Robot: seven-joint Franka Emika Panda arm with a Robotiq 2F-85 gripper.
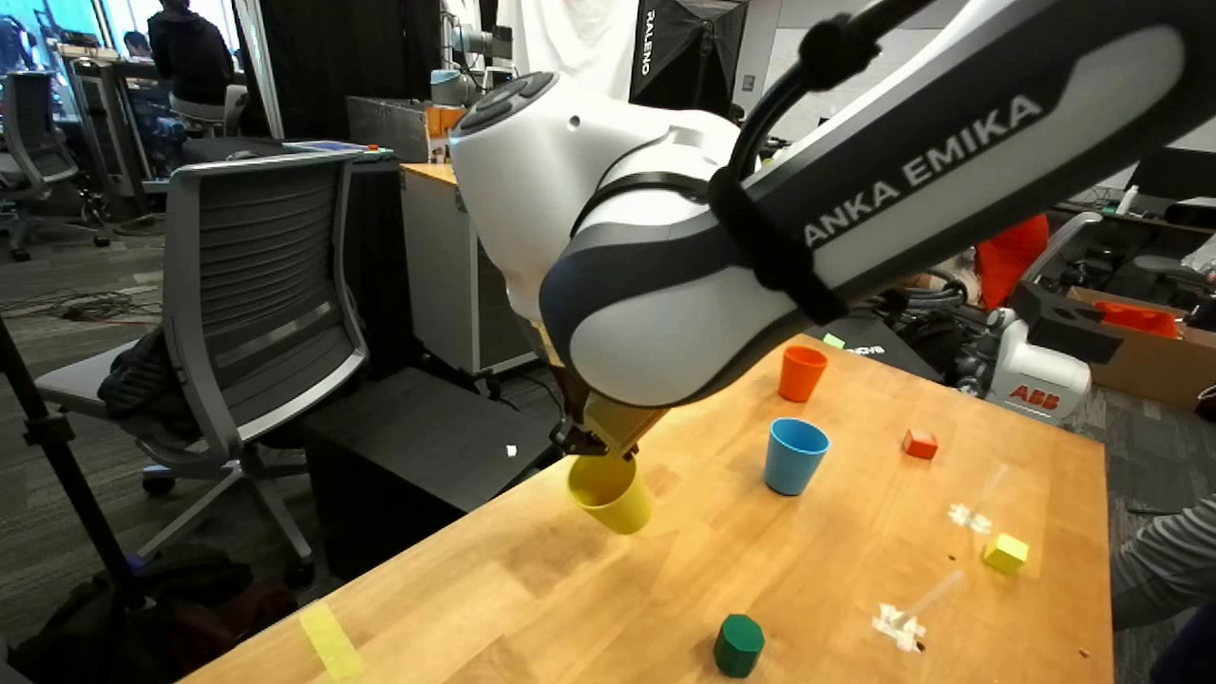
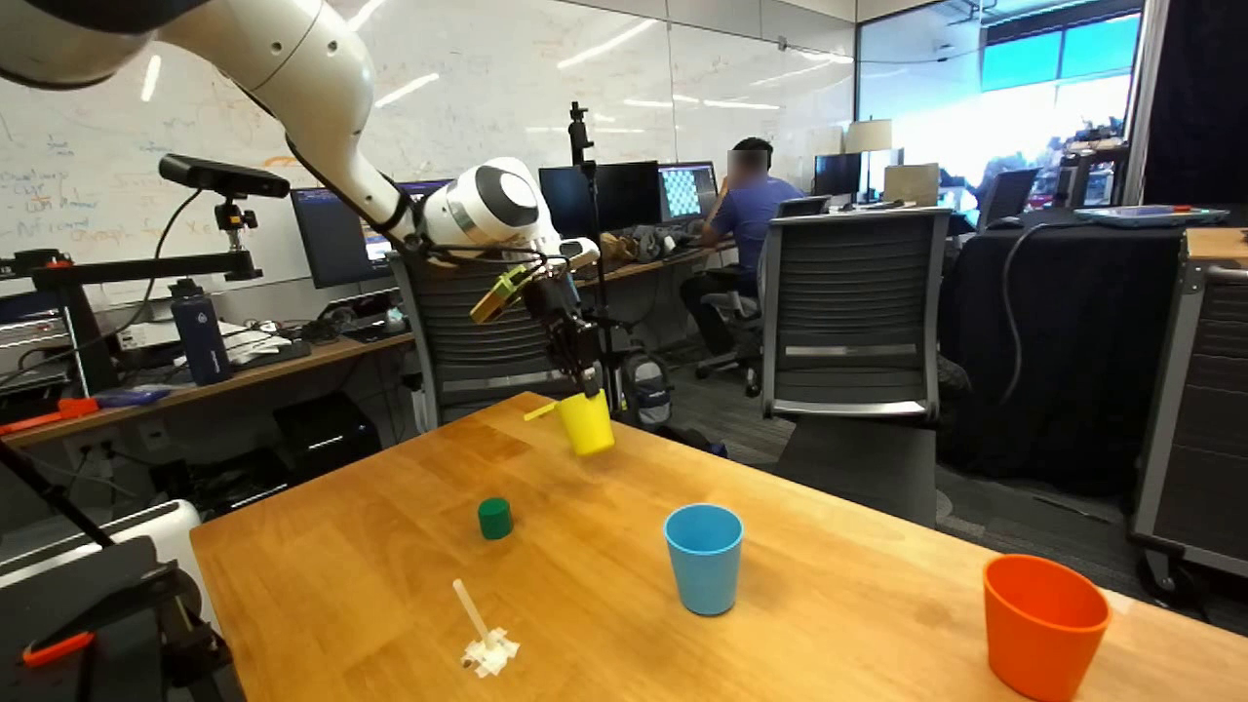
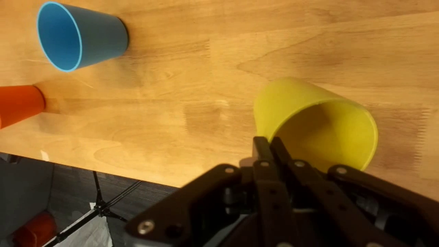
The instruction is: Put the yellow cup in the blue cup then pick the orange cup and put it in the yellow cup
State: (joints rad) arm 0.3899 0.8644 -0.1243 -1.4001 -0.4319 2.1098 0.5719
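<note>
The yellow cup [image 1: 622,503] hangs tilted from my gripper [image 3: 271,140], whose fingers are shut on its rim, one inside and one outside. It shows in an exterior view [image 2: 587,427] and in the wrist view [image 3: 284,103], and seems a little above the table. The light-blue cup [image 1: 793,467] stands upright and open on the table, apart from my gripper; it also shows in an exterior view [image 2: 706,573] and the wrist view [image 3: 103,36]. The orange cup [image 1: 803,375] stands upright beyond the blue cup, also in an exterior view [image 2: 1043,639] and cut off in the wrist view [image 3: 20,103].
A small dark green piece [image 1: 738,646], a red block [image 1: 920,444] and a yellow block [image 1: 1005,553] lie on the wooden table [image 2: 390,546]. Thin sticks [image 2: 472,609] stand up from taped spots. The yellow cup is near a table edge; a chair [image 2: 858,322] stands beyond.
</note>
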